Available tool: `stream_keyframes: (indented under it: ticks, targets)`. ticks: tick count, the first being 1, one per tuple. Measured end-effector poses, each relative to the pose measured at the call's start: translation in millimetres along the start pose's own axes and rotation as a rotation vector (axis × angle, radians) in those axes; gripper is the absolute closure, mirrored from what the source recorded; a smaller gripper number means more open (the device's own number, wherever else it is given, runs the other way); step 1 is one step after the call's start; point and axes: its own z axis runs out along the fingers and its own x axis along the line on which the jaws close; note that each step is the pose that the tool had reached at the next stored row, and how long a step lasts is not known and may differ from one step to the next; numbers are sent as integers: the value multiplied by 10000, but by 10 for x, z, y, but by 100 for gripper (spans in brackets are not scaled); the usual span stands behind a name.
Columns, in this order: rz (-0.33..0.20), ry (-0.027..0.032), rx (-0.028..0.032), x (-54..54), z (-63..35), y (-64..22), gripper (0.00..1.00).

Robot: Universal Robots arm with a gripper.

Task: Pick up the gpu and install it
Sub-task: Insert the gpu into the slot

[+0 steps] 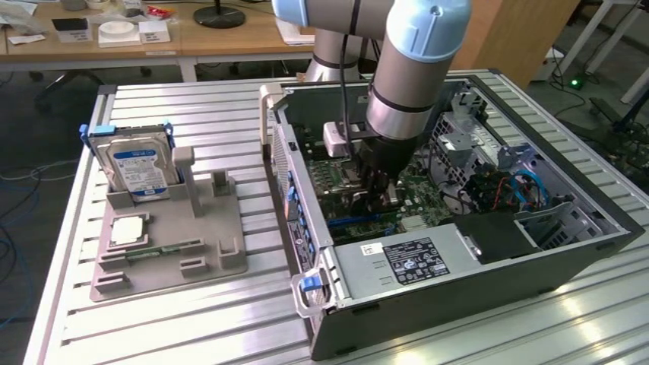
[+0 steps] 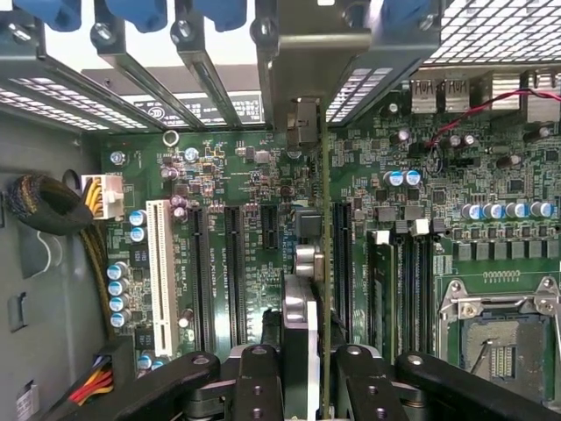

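Clamped on the gpu (image 2: 325, 263), my claw (image 2: 314, 377) holds it edge-on, upright, inside the case (image 1: 406, 319), just above the motherboard (image 2: 245, 175) slots. Pickup is done; seating is not. On the exterior view's left, the hard drive (image 1: 137, 167) stands in its holder (image 1: 167, 251) on the tabletop (image 1: 203, 106).

Silver-grey tubular arm (image 1: 411, 72) with pale blue joint caps, black cable, black-linked end effector (image 2: 311, 386).

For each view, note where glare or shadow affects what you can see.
Exterior view: bright glare on the table slats; the arm shades the motherboard under the gripper. Wrist view: washed-out brightness behind the case's rear slots; the gpu, edge-on, is thin and dark.
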Motion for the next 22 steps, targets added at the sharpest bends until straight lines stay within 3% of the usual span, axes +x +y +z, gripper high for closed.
stream_keyframes:
  ticks: [22]
  targets:
    - [33,0,-3,2,48,32,71]
